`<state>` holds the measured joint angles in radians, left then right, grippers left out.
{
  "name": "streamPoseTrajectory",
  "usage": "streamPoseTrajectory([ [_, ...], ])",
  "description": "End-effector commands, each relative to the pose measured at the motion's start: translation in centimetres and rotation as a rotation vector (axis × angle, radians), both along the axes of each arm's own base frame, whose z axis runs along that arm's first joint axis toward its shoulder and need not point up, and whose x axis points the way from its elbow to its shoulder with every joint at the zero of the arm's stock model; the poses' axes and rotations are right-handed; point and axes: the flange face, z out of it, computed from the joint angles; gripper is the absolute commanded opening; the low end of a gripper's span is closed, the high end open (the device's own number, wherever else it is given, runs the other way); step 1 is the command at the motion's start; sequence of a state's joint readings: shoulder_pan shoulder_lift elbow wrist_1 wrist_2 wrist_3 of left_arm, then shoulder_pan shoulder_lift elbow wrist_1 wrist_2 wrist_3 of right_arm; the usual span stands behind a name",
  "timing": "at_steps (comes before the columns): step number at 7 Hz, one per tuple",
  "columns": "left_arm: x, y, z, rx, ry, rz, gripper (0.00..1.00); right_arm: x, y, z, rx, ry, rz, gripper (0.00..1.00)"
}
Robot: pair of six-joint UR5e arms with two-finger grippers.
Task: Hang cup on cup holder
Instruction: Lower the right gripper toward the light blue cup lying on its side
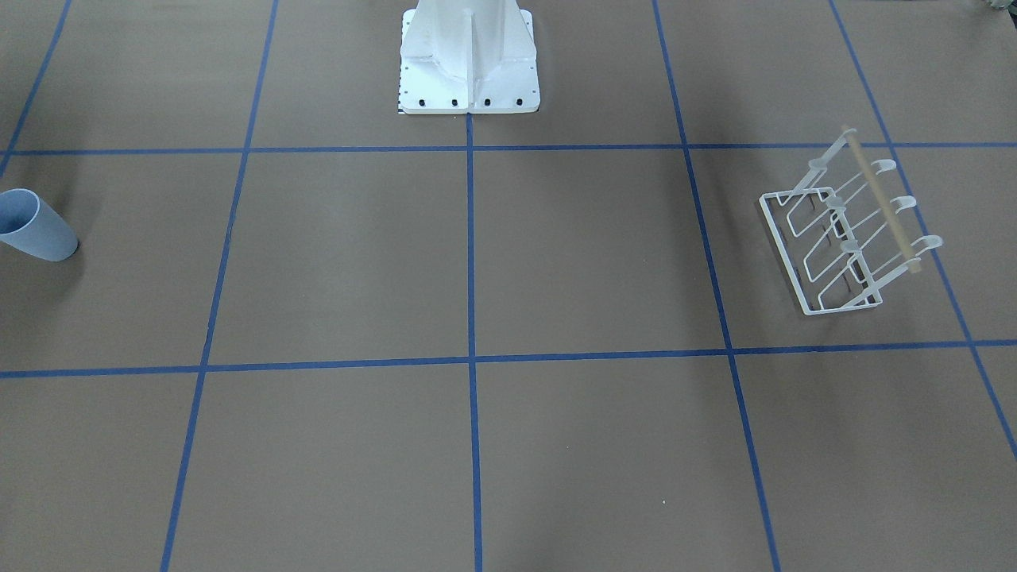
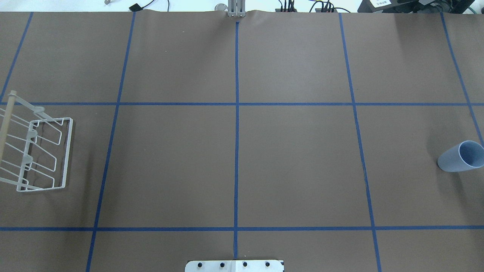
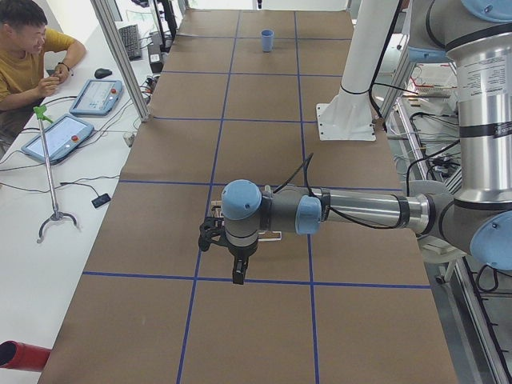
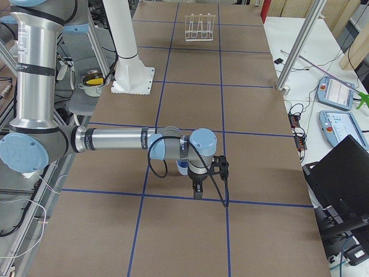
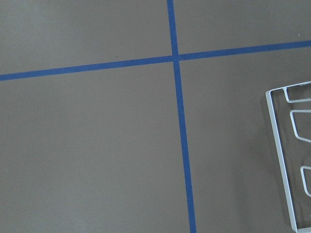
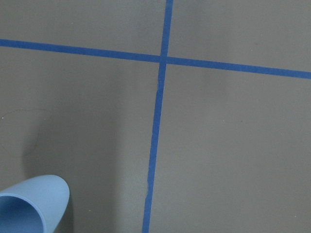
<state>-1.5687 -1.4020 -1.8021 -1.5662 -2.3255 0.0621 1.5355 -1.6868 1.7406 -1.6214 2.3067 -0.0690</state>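
Hovering left gripper (image 3: 238,274) and right gripper (image 4: 198,194): jaw state impossible to tell. One cup (image 1: 36,227), seemingly upright, stands well apart from one cup holder (image 1: 852,247).

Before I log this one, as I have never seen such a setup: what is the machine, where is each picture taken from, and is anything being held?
It is a robot with two arms on a white pedestal, at a brown table marked with blue tape. One picture faces the robot from across the table and one looks down from behind it. Two look along the table from its ends, and two come from cameras on the wrists. The left arm hangs near the cup holder, a white wire rack at the robot's left end. The right arm hangs near the cup, a pale blue tumbler at the other end. Nothing appears to be held: the cup stands on the table and the rack's prongs are bare. Whether the jaws are open or shut cannot be told.
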Motion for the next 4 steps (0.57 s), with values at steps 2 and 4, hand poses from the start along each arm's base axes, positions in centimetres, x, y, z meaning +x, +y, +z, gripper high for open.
streamPoseTrajectory([
  [2,0.1,-0.1,-1.3,0.026,0.020,0.000,0.99,0.0,0.0,-0.7,0.013,-0.007,0.000,1.00],
  [4,0.1,-0.3,-2.2,0.042,0.016,-0.003,0.99,-0.5,-0.1,-1.2,0.018,-0.038,-0.007,1.00],
])
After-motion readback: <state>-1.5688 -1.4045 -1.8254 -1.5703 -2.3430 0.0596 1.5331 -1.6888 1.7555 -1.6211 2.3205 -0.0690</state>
